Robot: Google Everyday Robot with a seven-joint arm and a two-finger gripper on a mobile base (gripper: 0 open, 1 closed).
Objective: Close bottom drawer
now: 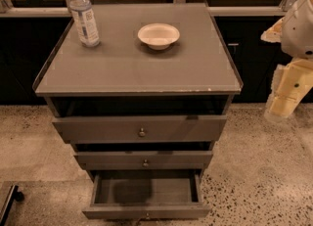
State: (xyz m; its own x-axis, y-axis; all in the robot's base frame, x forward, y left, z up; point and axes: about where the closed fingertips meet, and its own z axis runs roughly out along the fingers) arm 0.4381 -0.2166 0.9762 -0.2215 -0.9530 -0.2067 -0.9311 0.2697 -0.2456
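Note:
The grey-brown cabinet (pixel 139 63) has three drawers. The bottom drawer (pixel 146 211) is pulled far out toward me; its inside (pixel 145 190) looks empty and its small knob (pixel 146 216) sits at the lower frame edge. The middle drawer (pixel 144 159) and the top drawer (pixel 139 128) stand out a little, the top one more than the middle one. My gripper (pixel 285 97), cream-coloured on the white arm (pixel 299 24), hangs at the right edge, higher than the cabinet top, well above and to the right of the bottom drawer, touching nothing.
A clear water bottle (pixel 83 15) and a white bowl (pixel 158 35) stand on the cabinet top. Speckled floor (pixel 259 171) surrounds the cabinet. A dark wheeled object (pixel 10 200) sits at the lower left. Dark cabinets (pixel 254 54) line the back.

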